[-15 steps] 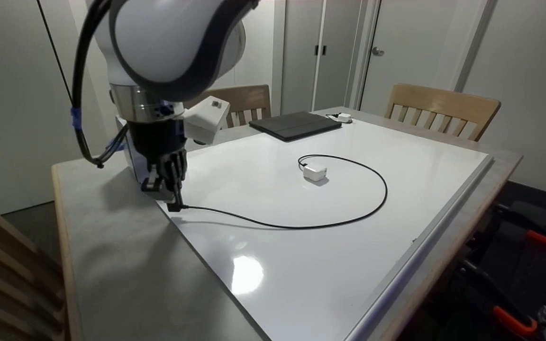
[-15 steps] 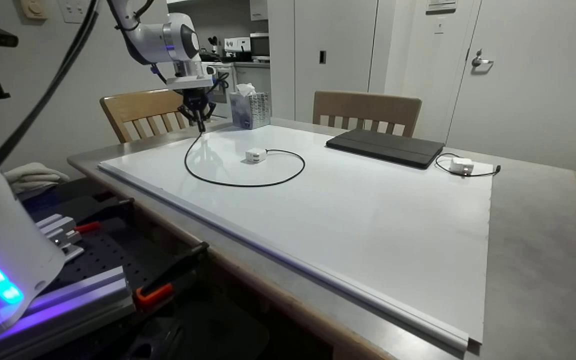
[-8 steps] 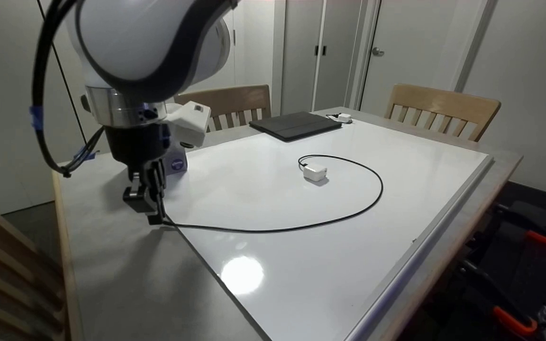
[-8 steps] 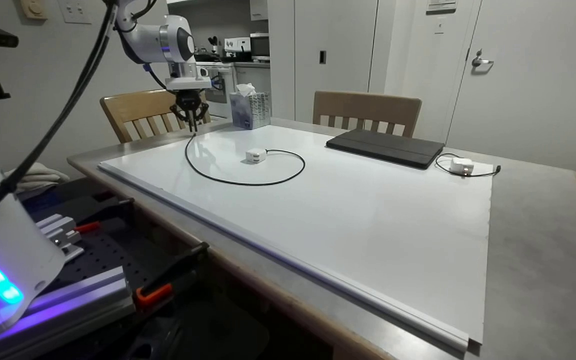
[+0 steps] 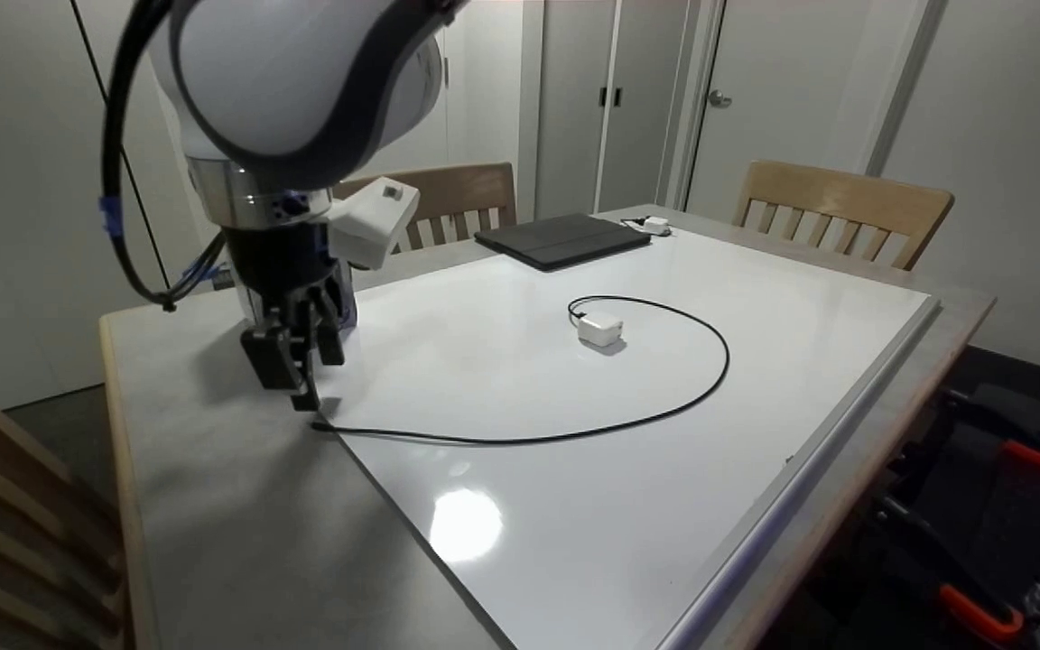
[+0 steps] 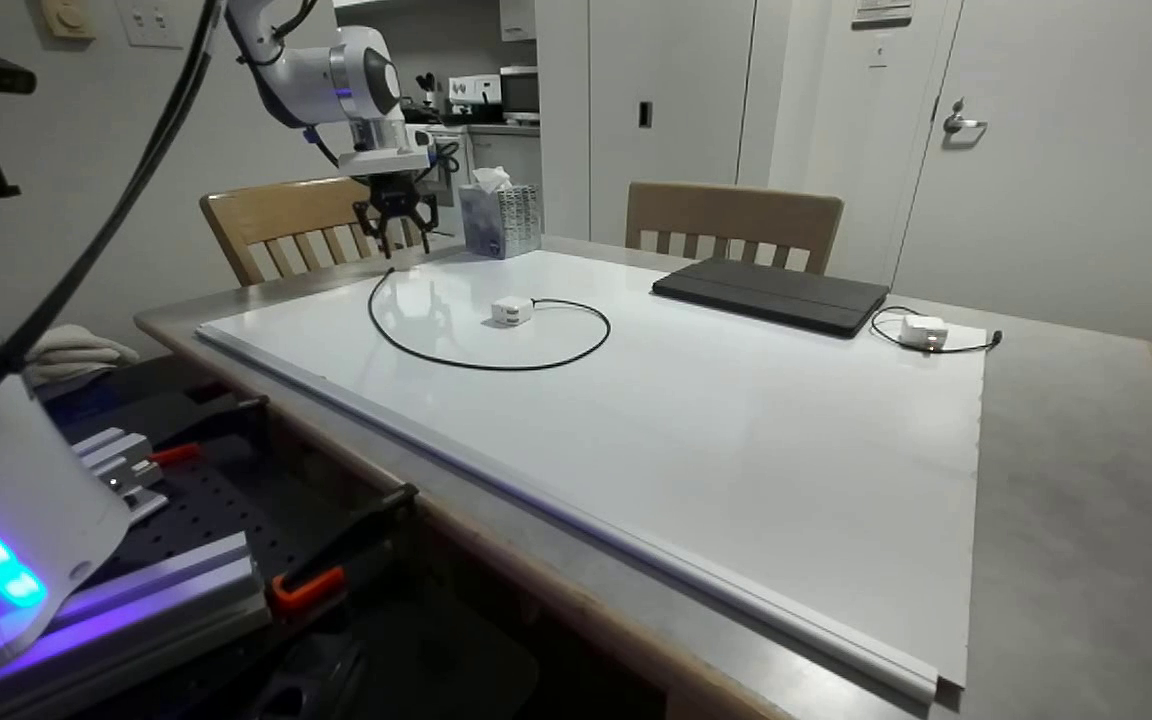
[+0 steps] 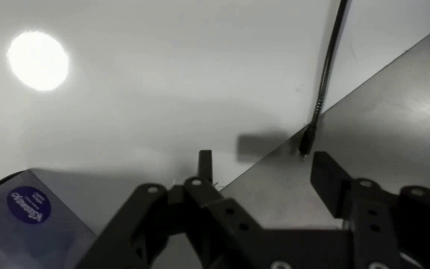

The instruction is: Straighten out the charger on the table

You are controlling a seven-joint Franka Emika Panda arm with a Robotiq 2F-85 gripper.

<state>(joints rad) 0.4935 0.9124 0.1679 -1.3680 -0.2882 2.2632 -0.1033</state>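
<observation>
In an exterior view, a wooden chair (image 5: 5,451) is standing at the near left, beside the worktop (image 5: 628,524). The pincer (image 5: 318,383) is hovering over the left side; in the wrist view its fingers (image 7: 329,183) are standing wide apart, gripping nothing. Just below, the charger (image 5: 484,441) is lying with its free cable end reaching over the grey border (image 5: 213,524), running right, then bending back to a white plug block (image 5: 599,329) near the middle. Farther off, a dark slab (image 5: 563,240) is lying flat, a white adapter (image 5: 655,225) resting just beyond its right end. Another chair (image 5: 845,191) is standing at the far right.
</observation>
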